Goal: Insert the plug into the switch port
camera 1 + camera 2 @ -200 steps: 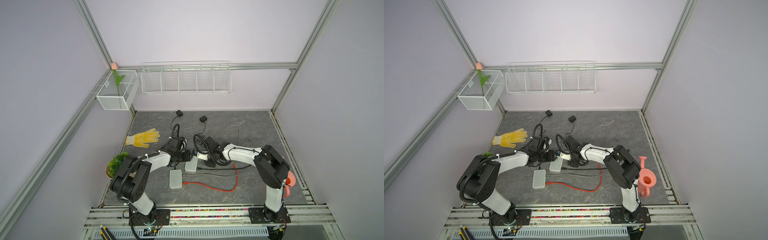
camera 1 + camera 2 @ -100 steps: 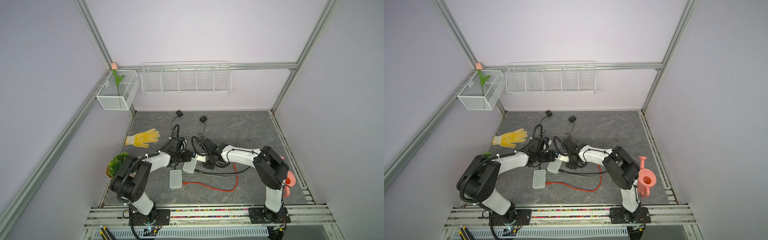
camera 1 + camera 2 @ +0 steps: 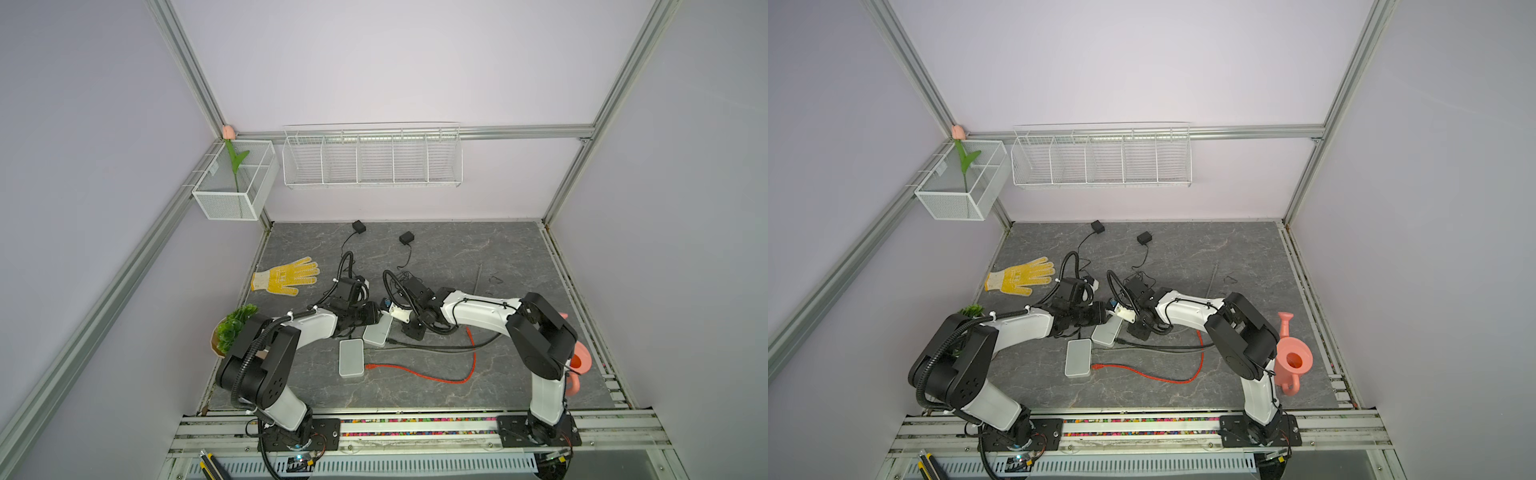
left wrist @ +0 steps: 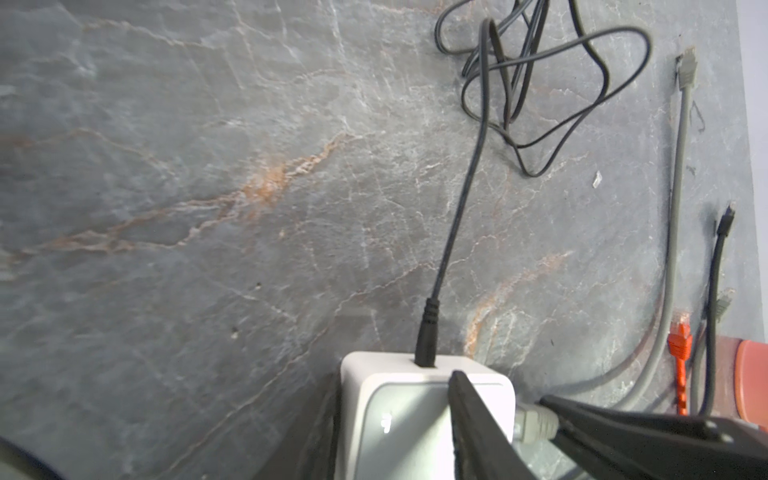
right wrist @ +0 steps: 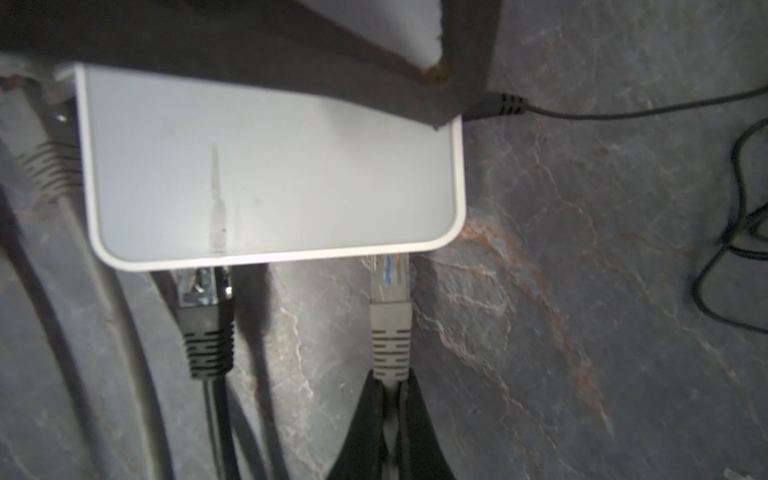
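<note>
Right fingers (image 5: 424, 436) are clamped on the rear of the grey plug (image 5: 390, 328), its clear tip meeting the white switch (image 5: 270, 166) on the bench (image 5: 582, 291); the rim hides whether it is seated. The left fingers (image 4: 473, 419) stand parted, one across the switch's top; whether they grip cannot be told. In both top views the joint is lost to view.

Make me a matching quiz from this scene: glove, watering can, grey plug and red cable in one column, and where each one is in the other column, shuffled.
1 glove
2 watering can
3 grey plug
4 red cable

A pinched in the right gripper, at the switch edge
B curving across the front of the table
C flat by the table's left edge
D at the table's right edge

Pairs: 1-C, 2-D, 3-A, 4-B
</note>
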`<state>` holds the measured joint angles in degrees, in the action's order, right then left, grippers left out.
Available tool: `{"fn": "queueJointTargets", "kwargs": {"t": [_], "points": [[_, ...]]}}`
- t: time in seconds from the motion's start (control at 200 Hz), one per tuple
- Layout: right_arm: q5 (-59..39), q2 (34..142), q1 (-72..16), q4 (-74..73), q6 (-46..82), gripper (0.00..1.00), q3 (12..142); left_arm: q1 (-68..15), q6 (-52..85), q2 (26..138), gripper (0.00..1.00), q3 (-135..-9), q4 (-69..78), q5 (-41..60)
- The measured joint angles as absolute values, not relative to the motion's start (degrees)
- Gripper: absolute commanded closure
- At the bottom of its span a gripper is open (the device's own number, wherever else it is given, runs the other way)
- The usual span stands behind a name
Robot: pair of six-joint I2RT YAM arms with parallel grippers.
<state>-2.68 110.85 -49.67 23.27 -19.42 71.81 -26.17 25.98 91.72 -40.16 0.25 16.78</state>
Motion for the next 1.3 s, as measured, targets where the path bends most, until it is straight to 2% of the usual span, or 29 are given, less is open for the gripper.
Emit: {"fn": "queueJointTargets", "kwargs": {"t": [1.3], "points": [[-5.8, 114.5, -48.7, 25.1, -12.4, 0.93, 75.9, -28.5, 28.4, 93.2, 0.64, -36.0, 13.6, 10.7]]}}
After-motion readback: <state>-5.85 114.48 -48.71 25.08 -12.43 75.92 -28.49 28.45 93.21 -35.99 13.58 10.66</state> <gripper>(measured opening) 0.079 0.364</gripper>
